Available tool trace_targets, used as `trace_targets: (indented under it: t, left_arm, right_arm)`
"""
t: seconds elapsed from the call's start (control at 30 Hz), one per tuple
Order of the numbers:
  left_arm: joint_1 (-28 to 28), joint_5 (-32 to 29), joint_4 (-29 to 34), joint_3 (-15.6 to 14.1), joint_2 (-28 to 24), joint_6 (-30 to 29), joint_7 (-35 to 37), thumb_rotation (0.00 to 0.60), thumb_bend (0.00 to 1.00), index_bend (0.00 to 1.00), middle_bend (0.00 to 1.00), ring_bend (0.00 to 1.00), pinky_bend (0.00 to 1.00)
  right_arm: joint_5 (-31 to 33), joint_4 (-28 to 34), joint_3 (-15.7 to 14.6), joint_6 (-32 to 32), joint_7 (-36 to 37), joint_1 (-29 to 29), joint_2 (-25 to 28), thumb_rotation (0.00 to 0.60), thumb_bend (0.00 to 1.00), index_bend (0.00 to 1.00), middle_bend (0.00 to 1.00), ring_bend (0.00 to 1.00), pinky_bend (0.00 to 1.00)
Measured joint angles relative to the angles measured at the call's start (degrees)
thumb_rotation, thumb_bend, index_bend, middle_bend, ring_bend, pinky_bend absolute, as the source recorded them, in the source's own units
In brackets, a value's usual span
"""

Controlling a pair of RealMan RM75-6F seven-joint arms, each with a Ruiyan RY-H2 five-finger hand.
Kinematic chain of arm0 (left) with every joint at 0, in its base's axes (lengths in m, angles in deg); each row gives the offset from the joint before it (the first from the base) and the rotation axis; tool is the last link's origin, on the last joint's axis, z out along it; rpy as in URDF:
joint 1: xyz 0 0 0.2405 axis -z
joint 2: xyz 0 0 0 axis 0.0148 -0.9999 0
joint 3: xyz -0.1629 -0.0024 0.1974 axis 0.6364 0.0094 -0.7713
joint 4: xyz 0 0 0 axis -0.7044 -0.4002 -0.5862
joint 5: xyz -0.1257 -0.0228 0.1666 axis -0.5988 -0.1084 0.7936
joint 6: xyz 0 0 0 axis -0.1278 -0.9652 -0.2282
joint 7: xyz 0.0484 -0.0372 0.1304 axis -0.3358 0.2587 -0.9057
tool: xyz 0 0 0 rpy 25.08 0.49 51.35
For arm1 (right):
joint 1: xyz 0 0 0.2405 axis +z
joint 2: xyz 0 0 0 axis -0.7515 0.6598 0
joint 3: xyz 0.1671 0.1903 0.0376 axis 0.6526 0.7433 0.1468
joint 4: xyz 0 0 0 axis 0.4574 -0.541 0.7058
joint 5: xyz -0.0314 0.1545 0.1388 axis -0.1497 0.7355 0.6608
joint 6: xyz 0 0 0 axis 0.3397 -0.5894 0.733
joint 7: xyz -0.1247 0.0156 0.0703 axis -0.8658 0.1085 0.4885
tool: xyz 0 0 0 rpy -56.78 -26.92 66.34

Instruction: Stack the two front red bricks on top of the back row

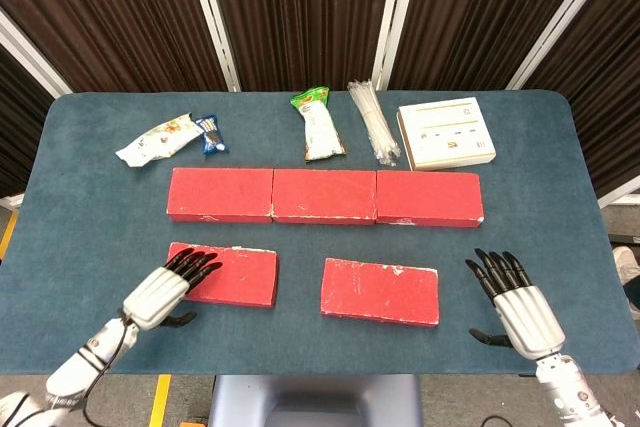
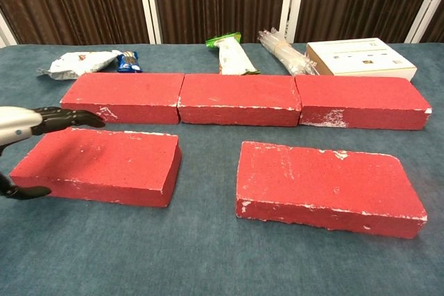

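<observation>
Left hand (image 1: pixel 168 285) is spreading wide over the near-left brick (image 1: pixel 230 275), gripping nothing; right hand (image 1: pixel 515 299) is waiting open; brick looks heavy, rigid, gritty: clamp its long edges

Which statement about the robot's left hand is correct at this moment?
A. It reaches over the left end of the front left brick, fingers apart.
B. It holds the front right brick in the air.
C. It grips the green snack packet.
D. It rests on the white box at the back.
A: the left hand has its fingers spread above the left end of the front left brick, which lies flat on the table, with the thumb below that end.
</observation>
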Motion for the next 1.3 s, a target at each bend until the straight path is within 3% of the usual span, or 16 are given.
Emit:
trace_targets:
  t: [0.33, 0.87, 0.97, 1.07, 1.13, 1.3]
  left_arm:
    - [4.41, -6.34, -4.93, 1.59, 2.27, 8.63, 1.74, 0.6, 0.29, 0.0, 0.0, 0.0, 0.0]
    - [7.79, -8.77, -7.93, 1.53, 3.32, 12.26, 3.04, 0.6, 0.28, 0.0, 0.02, 0.0, 0.01]
    - [7.98, -8.83, -7.89, 1.45, 3.28, 12.23, 3.44, 0.6, 0.28, 0.0, 0.23, 0.1, 0.13]
    - [8.0, -8.36, -7.88, 1.28, 3.25, 11.41, 4.06, 0.6, 0.3, 0.0, 0.46, 0.31, 0.35]
    - [7.89, -7.84, -7.93, 1.16, 3.37, 10.43, 5.03, 0.6, 0.3, 0.0, 0.49, 0.35, 0.47]
    - [7.2, -5.89, -8.38, 0.87, 3.59, 5.96, 10.03, 0.6, 0.31, 0.0, 0.56, 0.43, 0.61]
  right_arm:
    - [1.32, 0.18, 0.56, 0.54, -0.38, 0.14, -0.04, 0.573, 0.15, 0.0, 0.0, 0.0, 0.0]
    - [1.78, 0.41, 0.45, 1.57, -0.44, 0.5, 0.05, 0.574, 0.15, 0.0, 0.0, 0.0, 0.0]
    - [1.86, 0.43, 0.45, 1.72, -0.57, 0.55, -0.02, 0.574, 0.15, 0.0, 0.0, 0.0, 0.0]
    - [1.83, 0.44, 0.43, 1.69, -0.59, 0.56, -0.06, 0.573, 0.15, 0.0, 0.0, 0.0, 0.0]
    - [1.75, 0.48, 0.36, 1.66, -0.57, 0.54, -0.03, 0.574, 0.15, 0.0, 0.0, 0.0, 0.0]
    - [1.42, 0.56, 0.19, 1.48, -0.37, 0.48, 0.1, 0.572, 0.15, 0.0, 0.0, 0.0, 0.0]
